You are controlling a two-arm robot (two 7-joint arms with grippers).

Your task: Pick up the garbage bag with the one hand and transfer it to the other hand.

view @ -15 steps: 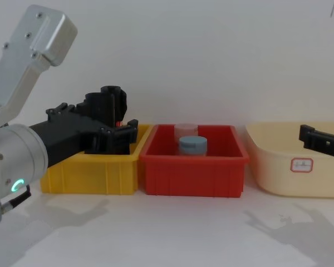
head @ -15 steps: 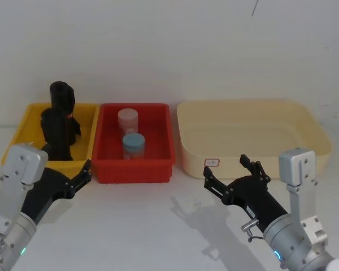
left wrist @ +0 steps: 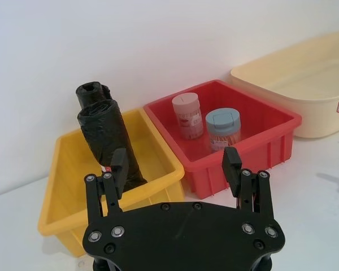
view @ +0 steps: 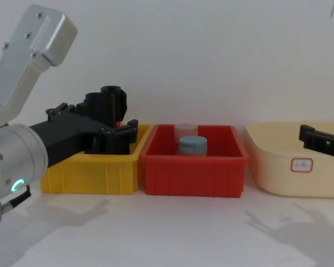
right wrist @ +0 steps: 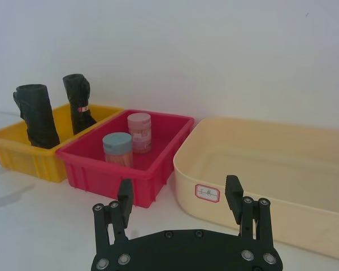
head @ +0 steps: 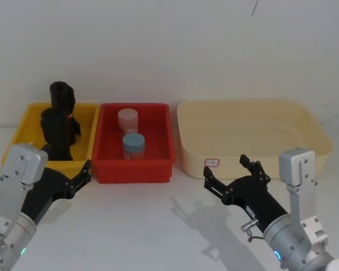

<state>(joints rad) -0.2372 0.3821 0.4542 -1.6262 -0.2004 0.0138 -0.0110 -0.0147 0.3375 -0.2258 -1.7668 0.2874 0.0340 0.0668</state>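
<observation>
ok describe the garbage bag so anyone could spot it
Look in the yellow bin on the far left. Two black upright rolls stand in it; the garbage bag is the thicker, crinkled, glossy one in front, lacking the red mark on the slimmer roll behind.

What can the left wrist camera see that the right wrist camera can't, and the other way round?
Left wrist view: the left end effector, open, before the yellow bin. Right wrist view: the right end effector, open, before the tub. Both: the bag in the yellow bin, the red bin holding a pink jar and a blue jar, the tub.
</observation>
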